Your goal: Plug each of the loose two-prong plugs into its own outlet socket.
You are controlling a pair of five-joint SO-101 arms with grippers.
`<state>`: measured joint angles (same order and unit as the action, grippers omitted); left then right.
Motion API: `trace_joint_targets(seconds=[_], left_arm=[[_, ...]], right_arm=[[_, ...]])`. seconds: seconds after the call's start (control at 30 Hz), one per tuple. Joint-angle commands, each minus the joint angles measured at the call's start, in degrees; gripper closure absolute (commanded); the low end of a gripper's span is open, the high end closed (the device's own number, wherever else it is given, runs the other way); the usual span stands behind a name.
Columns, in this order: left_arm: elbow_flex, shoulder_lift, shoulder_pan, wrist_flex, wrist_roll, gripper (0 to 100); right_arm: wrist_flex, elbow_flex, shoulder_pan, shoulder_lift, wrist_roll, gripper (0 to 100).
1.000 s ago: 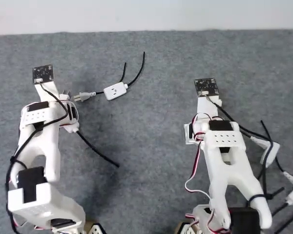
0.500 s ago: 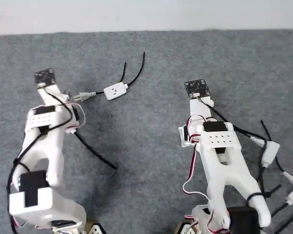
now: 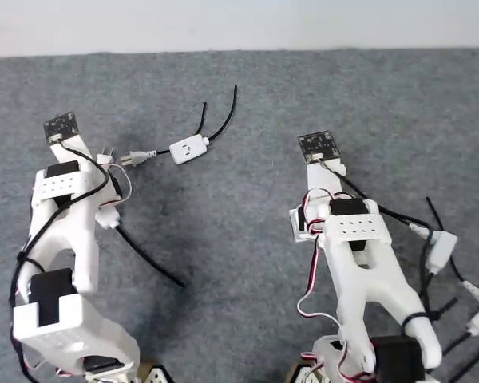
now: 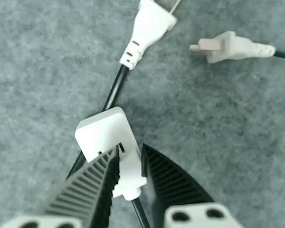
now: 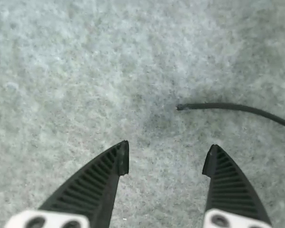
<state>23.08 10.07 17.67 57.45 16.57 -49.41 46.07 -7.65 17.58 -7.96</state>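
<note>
On the left of the grey surface (image 3: 247,239), the left tool (image 4: 129,152) is clamped on a white outlet socket (image 4: 102,133). Its two dark fingers (image 4: 97,185) pinch the narrow rear part of the block, and a black cord leaves the block between them. The socket's long axis runs straight out from the tool, its broad end pointing away.

Just beyond it lies a first plug (image 4: 149,23), lengthwise along nearly the same line, with its prongs at the far end. Its black cord runs back beside and under the held socket. A second plug (image 4: 232,46) lies near it, turned crosswise, its two prongs pointing toward the first plug without touching it.

In the high view, the second plug lies left to right with its prongs toward the left arm. Its cord leads right to a free socket (image 3: 189,148), which lies flat with two black wires curving away from it.

Farther right, the right tool (image 5: 167,152) hangs over bare surface with its fingers spread wide apart, holding nothing. A loose black cord end (image 5: 180,107) lies just beyond them.
</note>
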Motion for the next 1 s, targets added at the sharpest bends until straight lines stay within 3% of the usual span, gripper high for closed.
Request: trace_joint_targets(seconds=[0.0,0.2,0.47,0.97], left_arm=[[-1.0,-0.1,2.5,1.7,1.8,92],[-2.0,-0.1,2.7,1.6,-0.4,92],[-2.1,-0.1,2.6,1.8,-0.4,78],[-3.6,-5.2,3.4,5.1,-0.5,78]], right_arm=[[0.4,-1.1,-1.3,0.0,-2.6,74.6],[0.4,-0.7,-1.6,0.0,-3.0,74.6],[0.4,-0.7,-1.7,0.0,-3.0,74.6],[0.4,-0.6,-2.2,0.0,-3.1,74.6]])
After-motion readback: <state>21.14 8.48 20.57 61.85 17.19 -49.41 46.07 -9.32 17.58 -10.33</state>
